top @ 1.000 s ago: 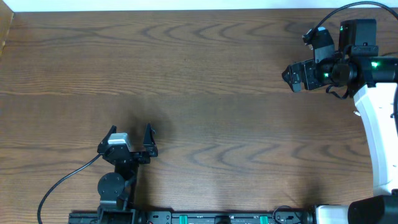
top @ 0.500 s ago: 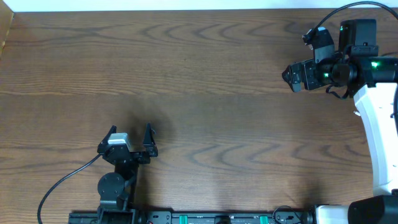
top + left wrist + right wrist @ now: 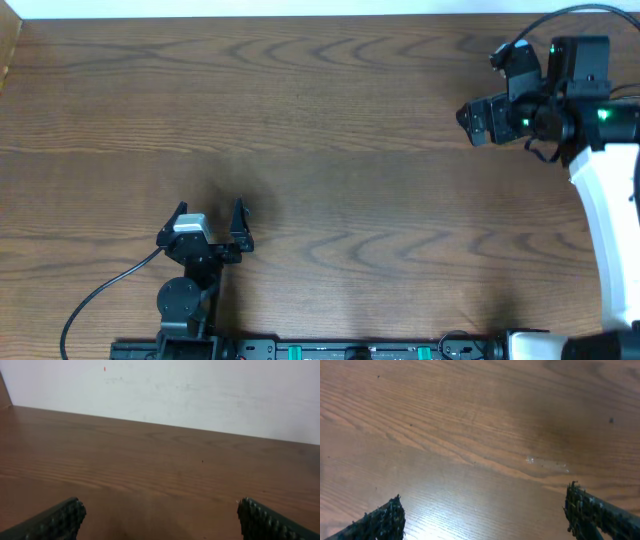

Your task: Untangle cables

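Left hand (image 3: 210,214) gapes by table's (image 3: 330,160) front edge, right hand (image 3: 482,510) by right edge.

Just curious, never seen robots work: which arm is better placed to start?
Neither clearly: the only cords in view are the robot's own. Both the left gripper and the right gripper hang open and empty over the table; the left sits slightly nearer its middle.

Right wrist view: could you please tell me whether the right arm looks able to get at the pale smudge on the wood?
Probably yes. The smudge lies on bare table ahead of the open right tool, and nothing stands between them in this view.
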Available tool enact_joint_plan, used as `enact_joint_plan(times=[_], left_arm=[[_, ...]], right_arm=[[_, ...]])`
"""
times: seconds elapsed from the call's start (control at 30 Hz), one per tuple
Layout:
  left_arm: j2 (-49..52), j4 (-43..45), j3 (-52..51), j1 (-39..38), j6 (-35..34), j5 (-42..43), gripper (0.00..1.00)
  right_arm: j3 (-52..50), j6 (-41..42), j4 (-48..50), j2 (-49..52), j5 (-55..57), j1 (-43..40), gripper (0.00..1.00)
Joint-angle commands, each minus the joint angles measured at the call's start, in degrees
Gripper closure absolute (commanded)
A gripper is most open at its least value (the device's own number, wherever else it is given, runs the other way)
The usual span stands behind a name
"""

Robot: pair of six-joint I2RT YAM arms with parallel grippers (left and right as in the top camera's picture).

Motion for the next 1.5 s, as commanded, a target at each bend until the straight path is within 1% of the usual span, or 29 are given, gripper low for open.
enact_joint_plan(times=[0.0, 0.17, 0.3, 0.5, 0.63, 0.73, 0.9, 1.13, 1.2, 1.27, 1.4, 1.47], left_arm=[[-0.37, -2.91, -0.61, 0.17, 0.98, -1.03, 0.02], [-0.37, -2.91, -0.61, 0.17, 0.98, -1.01, 0.02], [-0.37, -2.91, -0.61, 0.17, 0.98, -1.03, 0.02], [-0.37, -2.91, -0.61, 0.17, 0.98, -1.03, 0.02], [-0.37, -2.91, -0.61, 0.17, 0.98, -1.03, 0.02], [-0.37, -2.91, -0.61, 0.17, 0.98, -1.01, 0.02], [-0.37, -2.91, -0.61, 0.17, 0.98, -1.01, 0.02], [-0.37, -2.91, -0.61, 0.17, 0.98, -1.03, 0.02], [-0.37, -2.91, -0.61, 0.17, 0.98, -1.03, 0.02], [-0.37, -2.91, -0.61, 0.17, 0.98, -1.03, 0.02], [-0.37, -2.91, -0.61, 0.17, 0.98, -1.01, 0.02], [-0.37, -2.91, -0.61, 0.17, 0.98, -1.01, 0.02]], right_arm=[[-5.51, -0.50, 3.50, -4.52, -0.61, 0.31, 0.01], [-17.84, -0.48, 17.42, -11.50, -3.37, 0.28, 0.01], [-29.40, -0.48, 31.54, -18.12, -6.64, 0.28, 0.01], [-42.60, -0.46, 47.21, -26.38, -8.98, 0.28, 0.01], [-51.49, 0.59, 56.19, -32.98, -8.94, 0.28, 0.01], [-57.22, 0.57, 60.65, -37.75, -8.92, 0.28, 0.01], [-64.78, 0.57, 64.43, -46.80, -8.46, 0.13, 0.01], [-71.38, 0.63, 64.67, -58.01, -8.13, -0.59, 0.01], [-73.72, 2.47, 65.02, -61.44, -6.05, -0.59, 0.01], [-75.52, 4.02, 65.02, -63.84, -4.46, -0.57, 0.01], [-80.48, 4.26, 65.13, -69.55, -4.00, -0.57, 0.01], [-80.43, 4.26, 61.46, -71.45, -3.54, -0.57, 0.01]])
